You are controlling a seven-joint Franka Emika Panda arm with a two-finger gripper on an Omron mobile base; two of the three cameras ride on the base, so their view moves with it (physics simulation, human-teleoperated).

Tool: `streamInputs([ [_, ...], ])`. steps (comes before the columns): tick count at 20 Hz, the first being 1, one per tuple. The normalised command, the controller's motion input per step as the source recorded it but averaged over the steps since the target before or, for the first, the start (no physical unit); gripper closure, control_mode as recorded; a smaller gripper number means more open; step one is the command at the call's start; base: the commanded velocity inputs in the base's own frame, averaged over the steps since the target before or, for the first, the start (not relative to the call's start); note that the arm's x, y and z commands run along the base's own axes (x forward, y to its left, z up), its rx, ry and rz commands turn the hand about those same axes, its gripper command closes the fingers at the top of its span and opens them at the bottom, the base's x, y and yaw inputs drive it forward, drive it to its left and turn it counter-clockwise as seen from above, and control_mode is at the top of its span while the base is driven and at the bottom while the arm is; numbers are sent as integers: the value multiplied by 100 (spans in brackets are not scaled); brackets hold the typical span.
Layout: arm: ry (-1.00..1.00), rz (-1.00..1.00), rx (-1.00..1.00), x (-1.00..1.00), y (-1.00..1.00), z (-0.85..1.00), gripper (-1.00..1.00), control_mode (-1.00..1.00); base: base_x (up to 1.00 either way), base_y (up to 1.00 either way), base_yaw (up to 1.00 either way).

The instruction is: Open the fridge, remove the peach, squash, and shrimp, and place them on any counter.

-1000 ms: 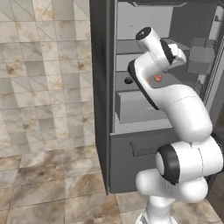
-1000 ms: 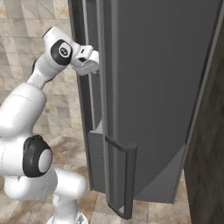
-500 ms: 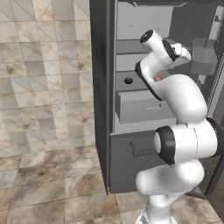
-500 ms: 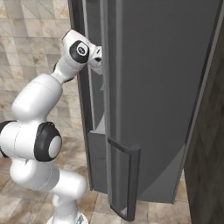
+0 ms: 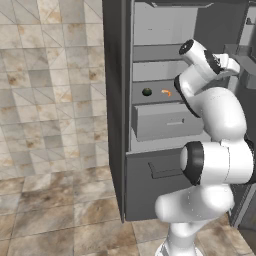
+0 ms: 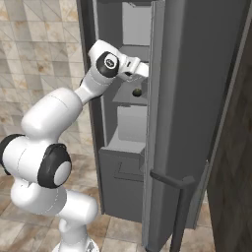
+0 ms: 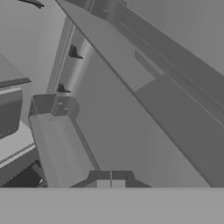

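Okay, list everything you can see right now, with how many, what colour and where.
fridge: one, dark grey, pale grey inside, door swung open.
squash: one, dark green, on a fridge shelf above the drawer.
shrimp: one, orange, same shelf, right of the squash.
drawer: one, pale grey, under that shelf.
door handle: one, dark bar, low on the open door.
floor: brown-beige tiles.
wall: beige tiles, left of the fridge.
gripper: one, dark fingertips, shut, holding nothing, by the door's inner side.

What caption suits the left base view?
White arm reaching into the open fridge, where the squash and shrimp sit on a shelf.
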Motion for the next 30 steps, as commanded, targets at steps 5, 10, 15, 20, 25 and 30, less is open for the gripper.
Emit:
streamInputs([
  [5,-2,-7,14,-40,-91,12,100,-100,0,0,0],
  [10,0,8,25,-3,-44,6,100,-100,0,0,0],
  [15,-13,29,26,-4,58,0,100,-100,0,0,0],
  [20,-12,56,8,-26,100,-28,100,-100,0,0,0],
  [25,-1,63,10,-22,100,-31,100,-100,0,0,0],
  [30,10,35,-1,-4,100,14,100,-100,0,0,0],
])
